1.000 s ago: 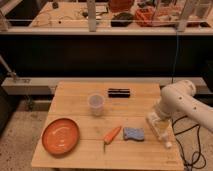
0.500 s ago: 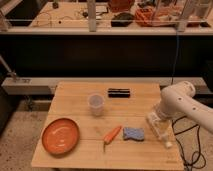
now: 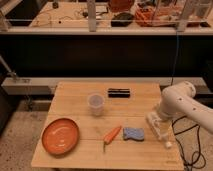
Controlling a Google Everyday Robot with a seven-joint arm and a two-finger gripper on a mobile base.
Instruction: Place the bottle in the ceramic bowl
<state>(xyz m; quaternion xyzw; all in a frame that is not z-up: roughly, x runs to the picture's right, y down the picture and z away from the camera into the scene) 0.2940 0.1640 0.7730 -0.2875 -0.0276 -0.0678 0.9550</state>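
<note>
Little has moved since a second ago: the gripper [image 3: 154, 121] hangs wide open and empty, just right of the blue sponge [image 3: 133, 133]. Right under it lies the bottle [image 3: 164, 137], slanting toward the table's near edge. The ceramic bowl [image 3: 60, 136] sits far left of the sponge.

Items on the wooden table [image 3: 75, 95], counted. One ceramic bowl [image 3: 60, 136] lay at eight o'clock; one translucent plastic cup [image 3: 96, 103] stood near centre; one flat black object [image 3: 119, 92], kind unclear, lay at twelve o'clock; one carrot [image 3: 112, 134] and one blue sponge [image 3: 133, 133] lay towards six o'clock; one bottle [image 3: 164, 138] lay at four o'clock. One white robot arm [image 3: 182, 100] carried one gripper [image 3: 153, 120], at four o'clock just above the bottle. Total: six objects.
</note>
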